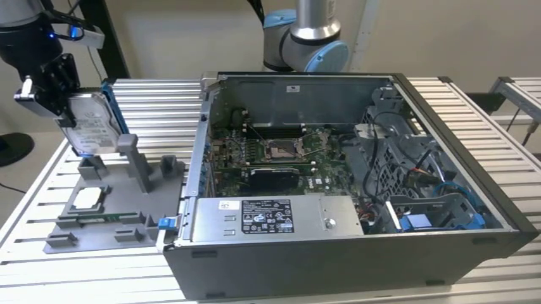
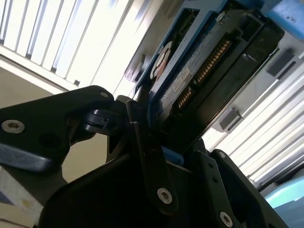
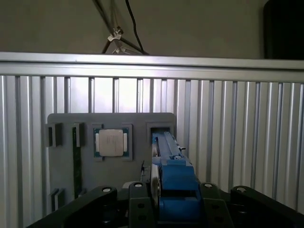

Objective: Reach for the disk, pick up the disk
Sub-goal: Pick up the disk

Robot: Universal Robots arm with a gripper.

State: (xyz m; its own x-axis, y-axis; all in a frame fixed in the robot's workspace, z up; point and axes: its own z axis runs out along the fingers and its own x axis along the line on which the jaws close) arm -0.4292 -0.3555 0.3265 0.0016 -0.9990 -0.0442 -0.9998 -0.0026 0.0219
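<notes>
In the exterior view, the disk hangs at the upper left: a silver drive with a white label in a blue frame. It is tilted, and its lower end is just above the tall posts of the grey fixture. My gripper is shut on its upper part. The first wrist view shows the disk edge-on, with my gripper closed on both sides of it. In the second wrist view the disk's connector side and blue frame run away from my gripper.
The fixture also carries a small square chip and a long green memory stick. At the exterior view's right, an open computer case holds a long grey box. The arm's base rises behind the case. Everything stands on a slatted aluminium table.
</notes>
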